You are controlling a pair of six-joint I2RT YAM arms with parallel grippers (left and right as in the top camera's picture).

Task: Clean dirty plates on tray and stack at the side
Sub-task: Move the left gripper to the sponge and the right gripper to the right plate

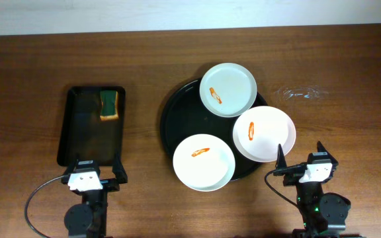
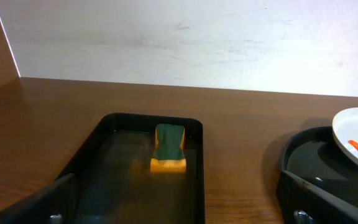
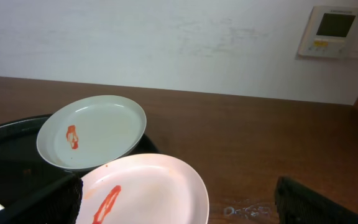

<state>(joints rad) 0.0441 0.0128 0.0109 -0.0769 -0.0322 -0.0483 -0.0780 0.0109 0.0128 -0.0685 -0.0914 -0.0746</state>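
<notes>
Both grippers released and empty; three dirty plates (image 1: 204,162) on the round tray (image 1: 170,122).
Left gripper (image 1: 91,170) sits at the near edge of the counter (image 1: 32,66), jaws spread wide, just short of the rectangular tray (image 1: 68,132). A green-and-yellow sponge (image 1: 110,106) lies in that tray's far right corner, green side up. Right of centre is the round tray. Front plate (image 1: 207,173) overhangs its near rim, rear plate (image 1: 233,79) its far rim, right plate (image 1: 270,142) its right rim. Each plate carries one orange-red smear (image 1: 200,152) and sits just beside its neighbours. A wet streak (image 1: 301,93) marks the counter right of the rear plate. Right gripper (image 1: 301,155) sits at the near edge, jaws spread wide, just by the right plate, whether touching I cannot tell.
</notes>
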